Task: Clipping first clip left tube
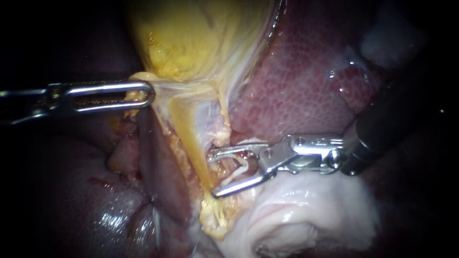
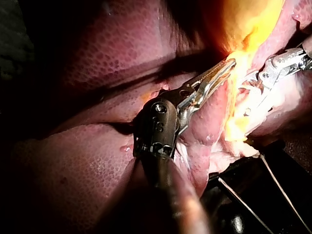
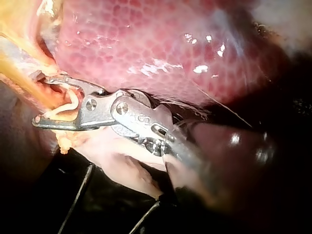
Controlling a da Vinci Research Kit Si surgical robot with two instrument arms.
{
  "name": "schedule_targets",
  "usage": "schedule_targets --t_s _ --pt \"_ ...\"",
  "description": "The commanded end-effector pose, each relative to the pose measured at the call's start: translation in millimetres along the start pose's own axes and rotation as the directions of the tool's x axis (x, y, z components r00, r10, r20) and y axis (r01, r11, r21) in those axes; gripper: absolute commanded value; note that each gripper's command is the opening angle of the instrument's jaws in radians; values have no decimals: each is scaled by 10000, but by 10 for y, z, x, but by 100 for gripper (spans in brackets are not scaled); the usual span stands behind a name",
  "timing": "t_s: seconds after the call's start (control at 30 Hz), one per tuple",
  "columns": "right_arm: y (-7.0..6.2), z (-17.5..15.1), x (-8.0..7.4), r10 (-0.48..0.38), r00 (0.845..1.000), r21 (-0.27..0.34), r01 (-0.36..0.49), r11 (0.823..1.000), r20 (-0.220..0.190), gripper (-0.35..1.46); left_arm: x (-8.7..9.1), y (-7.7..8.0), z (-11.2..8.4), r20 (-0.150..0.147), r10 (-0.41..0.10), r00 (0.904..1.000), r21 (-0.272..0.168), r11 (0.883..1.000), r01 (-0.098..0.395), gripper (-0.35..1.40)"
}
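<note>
The right instrument (image 1: pixel 213 174) reaches the yellowish tube (image 1: pixel 189 138) from the liver (image 1: pixel 306 81) side. Its jaws stand wide apart, with both tips right at the tube's edge. Between them sits a white clip (image 1: pixel 234 174), still spread open. In the right wrist view its legs (image 3: pixel 68 105) lie against both jaws, so the jaws hold the clip and nothing else that can be made out. Whether the tips already pass around the tube or only touch its near side cannot be told, because frayed yellow tissue covers that spot.

Up the tube, towards the gallbladder (image 1: pixel 191 38), the left instrument (image 1: pixel 147 93) has its slotted jaws pressed together on a fold of pale gallbladder tissue. That tissue runs taut from the jaws to the top of the tube. The left wrist view shows the toothed jaws (image 2: pixel 222 68) nearly closed, their tips sunk in bright yellow tissue.

On the tube's far side from the clip lies a darker reddish strip (image 1: pixel 155 157) — tube or fold, it is unclear. The lower end of the tube is lost in crumbly yellow fat. Both shafts run off into darkness at the edges.
</note>
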Motion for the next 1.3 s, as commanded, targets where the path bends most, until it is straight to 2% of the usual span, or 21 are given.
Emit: schedule_targets --t_s 0.03,0.13,0.27,0.6,0.9,1.3 --pt "-1 3 -1 49 10000 89 -49 9999 2 56 0 0 0 -2 -2 10000 28 10000 2 -35" --pt "-4 11 -7 218 9998 392 -219 9990 28 57 0 0 0 -2 -2 10000 28 10000 2 -35" --pt "-16 18 -15 474 9988 953 -484 9943 120 57 0 2 0 -7 0 10000 41 10000 0 -35" --pt "-41 30 -17 1033 9942 1901 -1073 9759 309 57 0 31 -6 -32 2 10000 76 10000 -2 -35" --pt "-44 49 -27 1192 9922 2265 -1241 9661 355 56 -2 31 0 -21 -10 10000 52 10000 10 -35" --pt "-37 74 -39 1186 9921 2307 -1246 9650 396 52 -3 21 10 18 -29 10000 -33 10000 29 -35"
